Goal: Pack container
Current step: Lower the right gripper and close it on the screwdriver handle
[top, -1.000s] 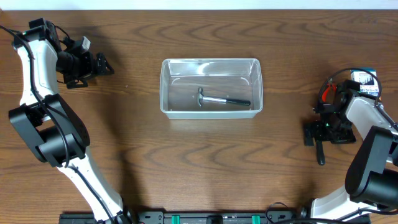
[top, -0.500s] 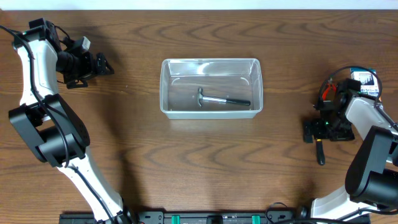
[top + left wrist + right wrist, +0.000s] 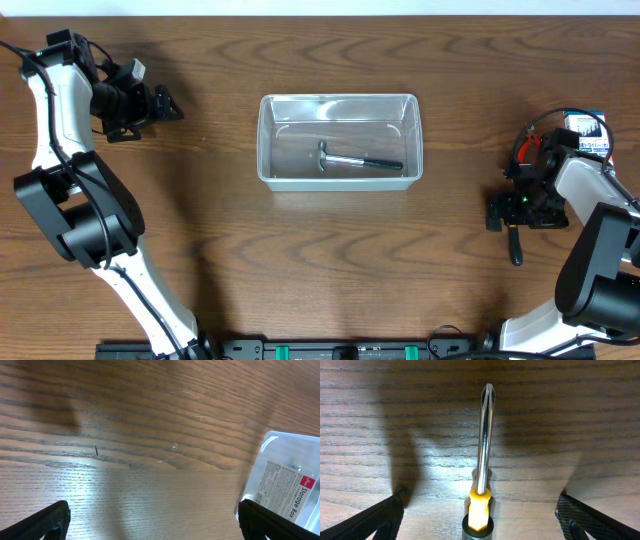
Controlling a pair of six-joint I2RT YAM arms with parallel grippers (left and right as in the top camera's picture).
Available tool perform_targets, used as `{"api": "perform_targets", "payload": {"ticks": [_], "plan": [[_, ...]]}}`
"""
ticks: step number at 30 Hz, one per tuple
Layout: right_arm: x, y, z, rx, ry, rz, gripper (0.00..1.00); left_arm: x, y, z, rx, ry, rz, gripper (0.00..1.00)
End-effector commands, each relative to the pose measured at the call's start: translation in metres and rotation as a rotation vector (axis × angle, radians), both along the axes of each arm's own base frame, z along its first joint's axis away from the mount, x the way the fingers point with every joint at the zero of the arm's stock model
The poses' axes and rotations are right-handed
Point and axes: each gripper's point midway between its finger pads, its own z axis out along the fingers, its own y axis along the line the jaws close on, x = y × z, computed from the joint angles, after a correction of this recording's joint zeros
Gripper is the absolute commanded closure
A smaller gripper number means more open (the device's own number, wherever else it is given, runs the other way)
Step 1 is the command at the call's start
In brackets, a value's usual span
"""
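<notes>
From overhead, the clear, colourless rectangular plastic container (image 3: 268, 140) sits just above the middle of the frame on the brown wood-grain counter (image 3: 220, 250), with a small metal hammer with a dark grip (image 3: 357, 161) lying across its floor. The left arm (image 3: 55, 110) is at the upper left, its left jaws wide and empty, well apart from the tub. The right arm (image 3: 585, 230) is at the right edge, its right jaws spread wide over a dark-handled screwdriver (image 3: 515, 247) whose handle end pokes out below them, and a small blue-and-white printed box (image 3: 586, 130) lies near, higher in the frame. This view gives the whole layout but hides the screwdriver's shaft under the wrist. The left wrist view shows bare wood between the two black fingers (image 3: 42, 520) and, at the right edge, a corner of the container with a "Storage Box" label that overhead does not show. The right wrist view alone shows the chrome shaft running up the centre, cross tip at the top, yellow collar at the bottom, midway between the fingers (image 3: 375, 517) and touched by neither. My worry is that the shaft is thin, round and slick, so closing on it could make it roll or swivel, and a grip far from the handle may let it tip while carried. The long tool might also catch the tub's rim or land on the hammer if released off-centre.
</notes>
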Motion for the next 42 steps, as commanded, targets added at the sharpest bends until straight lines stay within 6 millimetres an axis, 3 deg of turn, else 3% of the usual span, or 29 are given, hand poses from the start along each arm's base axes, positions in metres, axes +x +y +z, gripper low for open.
{"api": "perform_targets", "payload": {"ticks": [1, 8, 20, 37, 40, 42], "plan": [[-0.012, -0.003, -0.007, -0.009, 0.033, -0.047, 0.01, 0.004, 0.003, 0.018, 0.022, -0.043, 0.002, 0.02], [-0.015, -0.001, -0.007, 0.001, 0.044, -0.126, 0.01, 0.004, 0.003, 0.018, 0.022, -0.043, 0.001, 0.02], [-0.027, 0.008, -0.005, 0.039, 0.092, -0.124, 0.01, 0.004, 0.003, 0.018, 0.022, -0.043, 0.001, 0.02], [-0.027, 0.005, -0.005, 0.033, 0.091, -0.078, 0.01, 0.004, 0.003, 0.018, 0.022, -0.043, 0.001, 0.02], [-0.026, 0.005, -0.005, 0.033, 0.091, -0.078, 0.06, 0.004, 0.003, 0.018, 0.022, -0.043, 0.001, 0.02], [-0.026, 0.005, -0.005, 0.028, 0.09, -0.077, 0.18, 0.004, 0.003, 0.018, 0.022, -0.043, 0.001, 0.02]]}}
